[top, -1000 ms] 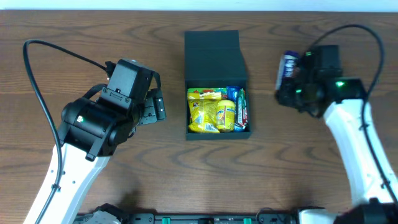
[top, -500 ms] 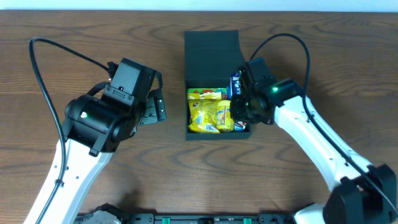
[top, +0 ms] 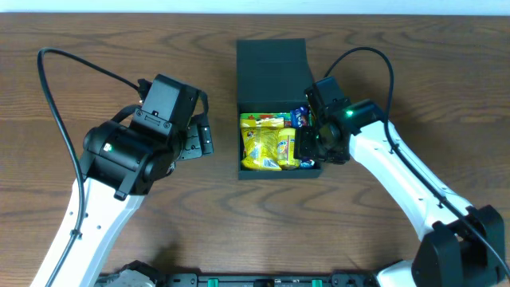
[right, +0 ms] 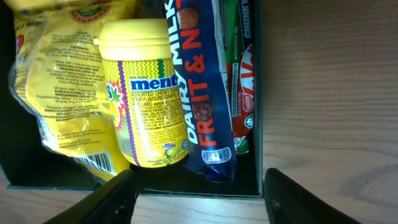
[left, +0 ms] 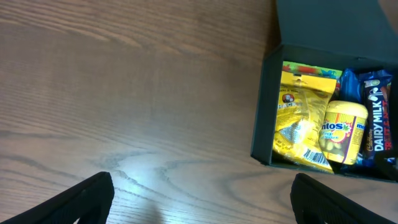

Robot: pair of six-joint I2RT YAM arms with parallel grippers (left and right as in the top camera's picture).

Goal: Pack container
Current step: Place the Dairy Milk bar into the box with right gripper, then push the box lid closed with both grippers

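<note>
The dark green container (top: 271,68) stands at the table's middle with its flap lid open to the back. Inside lie a yellow snack packet (top: 261,147), a yellow Mentos bottle (right: 146,106) and a blue Dairy Milk bar (right: 202,93), with a red and green wrapper (right: 242,93) beside the bar. My right gripper (right: 199,199) is open and empty, hovering over the box's front right corner, with the bar lying free below it. My left gripper (left: 202,202) is open and empty over bare table left of the box (left: 264,112).
The wooden table (top: 119,48) stretches all round the box. The right arm (top: 398,183) reaches in from the front right, and the left arm (top: 119,159) stands at the left with its cable looping behind it.
My right arm has carried the blue Dairy Milk bar from the table's right side to the box and let it go inside. The left arm has barely moved.
</note>
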